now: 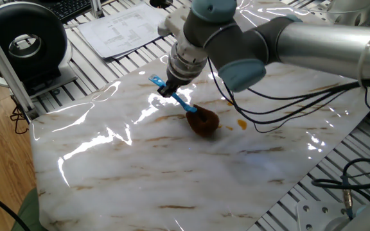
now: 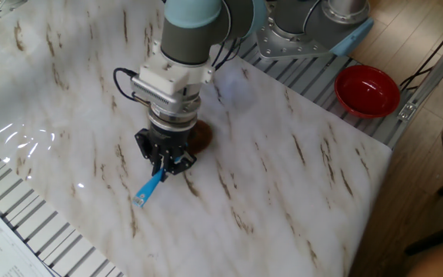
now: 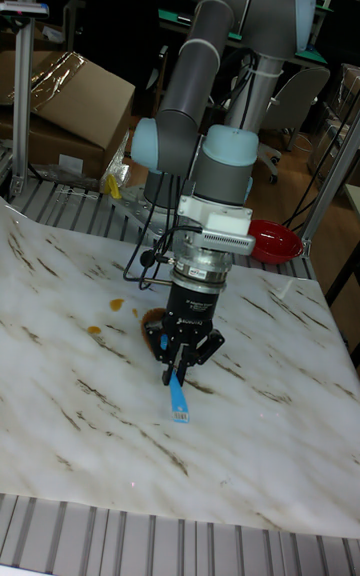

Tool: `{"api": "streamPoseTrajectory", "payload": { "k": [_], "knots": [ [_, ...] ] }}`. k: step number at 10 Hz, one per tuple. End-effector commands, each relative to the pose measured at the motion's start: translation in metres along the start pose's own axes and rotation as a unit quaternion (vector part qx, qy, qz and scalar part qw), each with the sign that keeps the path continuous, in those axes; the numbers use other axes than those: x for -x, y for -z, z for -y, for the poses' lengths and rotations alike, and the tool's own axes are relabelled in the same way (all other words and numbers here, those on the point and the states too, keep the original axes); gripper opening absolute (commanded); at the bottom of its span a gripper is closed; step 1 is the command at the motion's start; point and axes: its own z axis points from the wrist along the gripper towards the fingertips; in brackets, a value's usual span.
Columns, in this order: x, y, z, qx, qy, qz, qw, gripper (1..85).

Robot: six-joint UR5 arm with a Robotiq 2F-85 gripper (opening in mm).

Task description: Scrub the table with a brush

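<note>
Brush (image 1: 198, 117) work at a marble-patterned table (image 1: 172, 179): the UR5 arm's two-finger gripper (image 1: 167, 88) is clamped on the thin bright-blue handle, its jaws closed tight against the plastic with no visible gap, while the fuzzy brown head rests on the glossy white surface. The handle slants up from the head to the gripper, and its free end pokes out past the fingers.

Seen from the other fixed camera, the gripper (image 2: 165, 162) points down at the table (image 2: 298, 169), the blue handle of the brush (image 2: 149, 188) sticking out below it toward the ribbed grey frame (image 2: 21, 223), the brown head mostly hidden behind the wrist. In the tall view the gripper (image 3: 183, 357) hangs over the middle of the table (image 3: 260, 426) with the brush (image 3: 177, 394) handle pointing toward the camera and only an edge of the brown head showing behind the fingers.

Three small orange-brown stains (image 1: 241, 124) lie on the marble just beside the brush head, on the side away from the gripper; the tall view shows the stains (image 3: 103, 318) apart from the head. A red bowl (image 2: 368, 89) sits off the table's far corner, next to the arm's base (image 2: 314, 27). Printed papers (image 1: 124, 27) and a round black device (image 1: 24, 42) lie on the frame beyond the table's edge, and black cables (image 1: 288, 102) trail from the arm across the marble.
</note>
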Motion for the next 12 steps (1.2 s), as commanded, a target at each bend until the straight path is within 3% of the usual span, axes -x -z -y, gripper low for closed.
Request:
{"api": "streamPoseTrajectory", "payload": {
  "k": [1, 7, 12],
  "knots": [
    [-0.007, -0.005, 0.009, -0.003, 0.005, 0.007, 1.0000, 1.0],
    [-0.015, 0.002, 0.025, -0.018, 0.024, 0.006, 0.9995, 1.0],
    [-0.022, 0.015, -0.001, 0.020, -0.011, 0.012, 0.9997, 1.0]
  ]
}}
